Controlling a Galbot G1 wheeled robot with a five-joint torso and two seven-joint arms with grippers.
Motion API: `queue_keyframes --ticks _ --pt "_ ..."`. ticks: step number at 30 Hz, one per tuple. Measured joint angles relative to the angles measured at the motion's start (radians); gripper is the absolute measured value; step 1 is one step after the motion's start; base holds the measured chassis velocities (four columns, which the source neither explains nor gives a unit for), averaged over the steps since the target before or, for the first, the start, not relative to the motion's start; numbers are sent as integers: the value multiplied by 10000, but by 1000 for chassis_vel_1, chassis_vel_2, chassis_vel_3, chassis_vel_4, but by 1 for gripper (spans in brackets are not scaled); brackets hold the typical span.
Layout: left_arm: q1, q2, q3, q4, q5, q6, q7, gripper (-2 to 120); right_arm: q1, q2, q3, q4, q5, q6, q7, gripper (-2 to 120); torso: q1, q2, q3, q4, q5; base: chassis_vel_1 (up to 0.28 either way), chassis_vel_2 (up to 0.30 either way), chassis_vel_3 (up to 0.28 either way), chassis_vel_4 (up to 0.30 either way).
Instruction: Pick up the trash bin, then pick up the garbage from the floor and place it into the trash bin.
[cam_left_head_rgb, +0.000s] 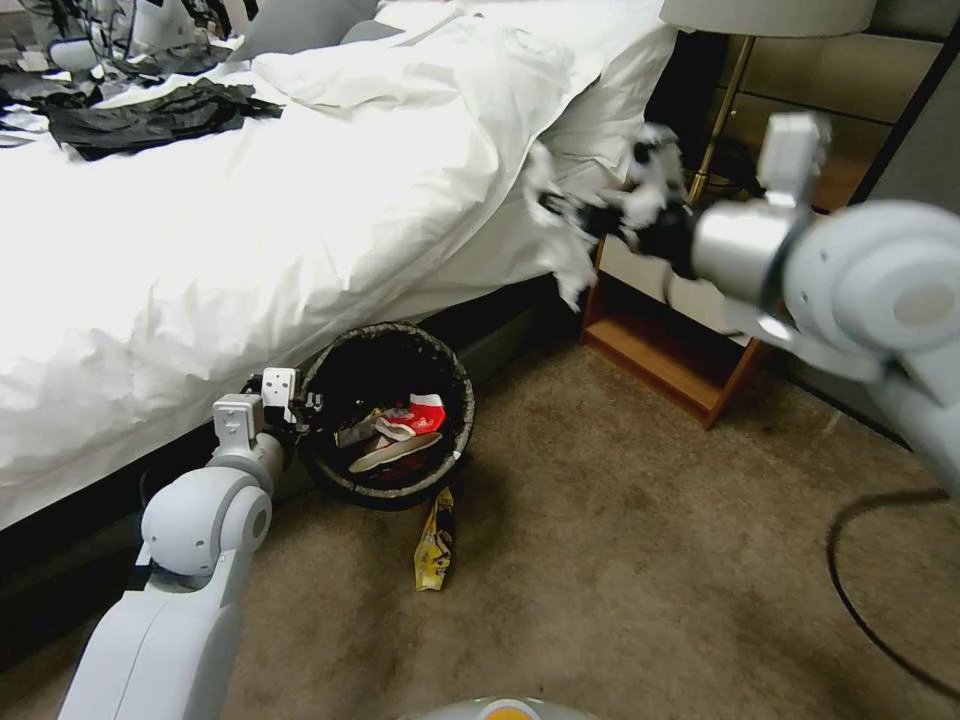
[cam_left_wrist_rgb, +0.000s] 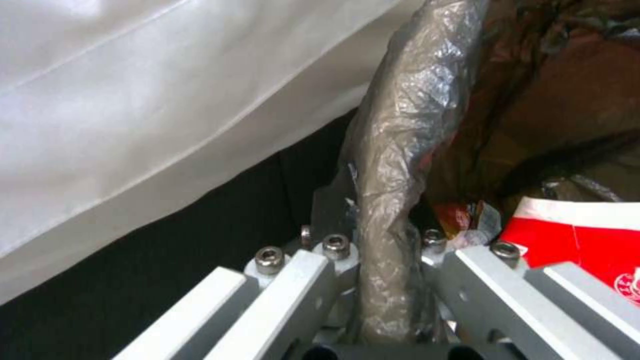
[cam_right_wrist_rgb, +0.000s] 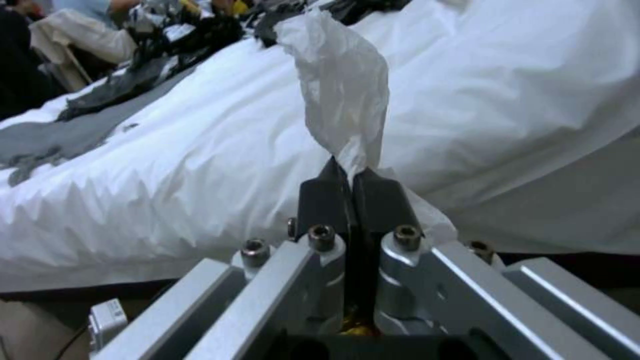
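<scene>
While the bin (cam_left_head_rgb: 388, 415) is clamped at its bagged rim by the left gripper (cam_left_head_rgb: 300, 405) beside the bed (cam_left_head_rgb: 300, 200), a tissue (cam_right_wrist_rgb: 343, 95) is pinched in the closed right gripper (cam_right_wrist_rgb: 350, 175), raised above the floor (cam_left_head_rgb: 620, 560).

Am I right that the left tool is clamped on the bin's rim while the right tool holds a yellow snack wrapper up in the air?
Not quite. The right tool is pinching crumpled white tissue, as the right wrist view shows. The yellow snack wrapper lies on the floor beside the trash bin in the head view. The left tool is indeed clamped on the bin's bag-covered rim.
</scene>
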Motion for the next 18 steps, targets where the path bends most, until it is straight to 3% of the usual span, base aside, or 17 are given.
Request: queue_keyframes --ticks 2,7,10,14,18 --pt "-15 -25 -1 3 11 0 3 0 434 572 -952 -419 -164 51 55 0 0 0 0 2 0 0 0 0 0" --pt "-34 -35 -10 38 26 0 7 0 753 1617 -2052 -1061 -430 146 389 0 0 0 0 -1 -2 0 0 0 0" --pt "-35 -34 -18 55 29 0 19 0 808 2932 -2995 -1816 -651 225 805 0 0 0 0 5 -5 0 0 0 0" --pt "-40 -6 -66 80 4 0 25 0 528 3601 -3679 -2437 -1313 280 854 0 1 0 0 1 -3 0 0 0 0" --pt "-49 23 -99 87 -47 0 28 0 220 3652 -3858 -2677 -1763 289 737 0 0 0 0 -1 0 0 0 0 0"
